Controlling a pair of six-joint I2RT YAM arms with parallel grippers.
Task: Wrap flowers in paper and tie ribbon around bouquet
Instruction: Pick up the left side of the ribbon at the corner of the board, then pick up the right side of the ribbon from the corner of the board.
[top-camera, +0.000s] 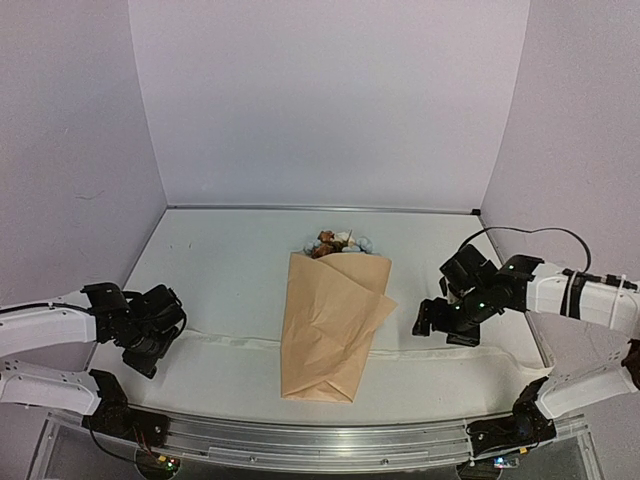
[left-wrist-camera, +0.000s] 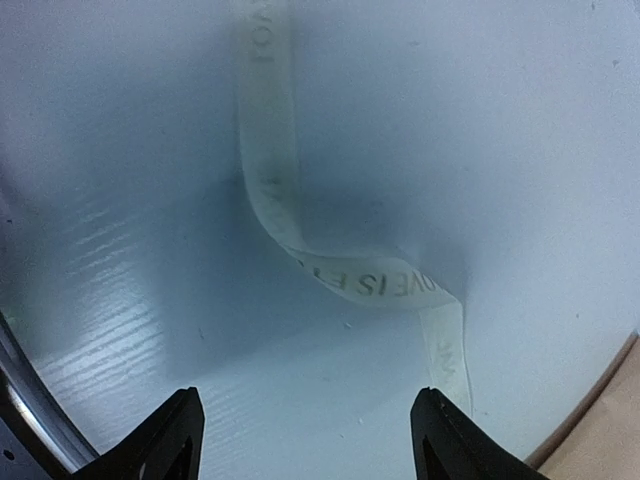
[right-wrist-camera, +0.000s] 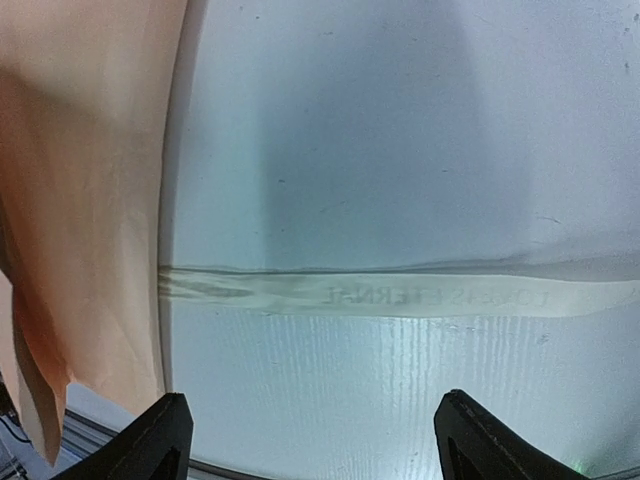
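One bouquet (top-camera: 328, 325), one ribbon (right-wrist-camera: 420, 295) seemingly under it; left tool (left-wrist-camera: 308, 405), right tool (right-wrist-camera: 312, 402) both apart.

This is a robotics lab work cell. A plain white table (top-camera: 220, 280) is boxed in on three sides by bare, pale panels: a back wall (top-camera: 320, 100), a left wall (top-camera: 70, 150) and a right wall (top-camera: 585, 120), which meet at the table's far corners. Along its near edge runs an aluminium rail (top-camera: 320, 440), where the left arm (top-camera: 45, 332) and right arm (top-camera: 590, 295) are bolted. A black cable (top-camera: 560, 231) loops behind the right arm, and small green lights (top-camera: 480, 300) glow near its base.
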